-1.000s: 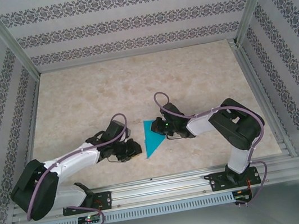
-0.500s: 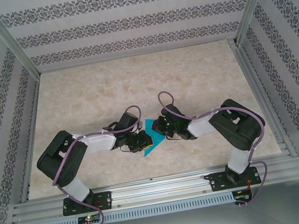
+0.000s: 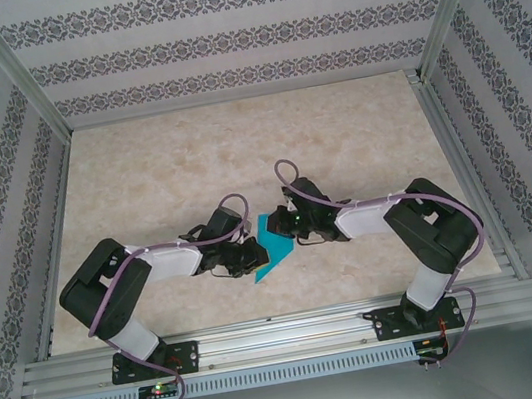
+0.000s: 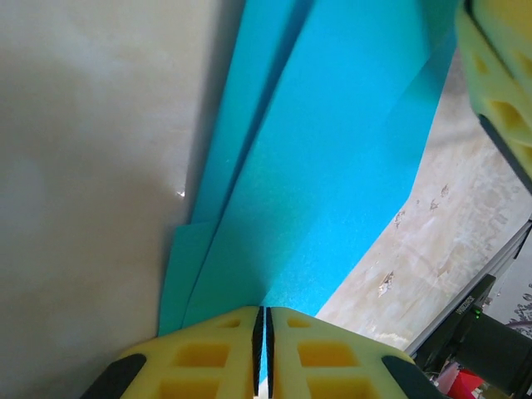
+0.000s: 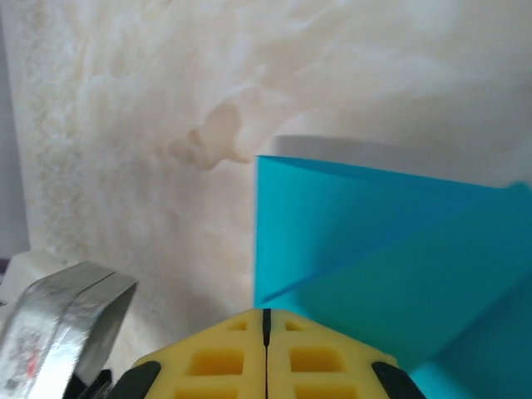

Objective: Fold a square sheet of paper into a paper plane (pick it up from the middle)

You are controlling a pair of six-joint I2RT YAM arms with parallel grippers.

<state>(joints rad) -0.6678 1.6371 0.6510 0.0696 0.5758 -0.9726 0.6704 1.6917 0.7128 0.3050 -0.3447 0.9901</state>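
The teal-blue folded paper sheet [image 3: 272, 249] lies on the beige marble-patterned table [image 3: 237, 143], in the middle of the near half, between the two arms.

Left gripper [image 3: 254, 253]: positioned at the sheet's left edge. In the left wrist view, the yellow jaws of the left gripper [image 4: 263, 312] are closed to a thin slit, about to pinch the layered sheet [image 4: 332, 166].

Right gripper [image 3: 287, 229]: positioned at the sheet's far right edge. In the right wrist view, the jaws of the right gripper [image 5: 266, 314] are pressed together on the sheet [image 5: 374, 249], which shows a diagonal crease.
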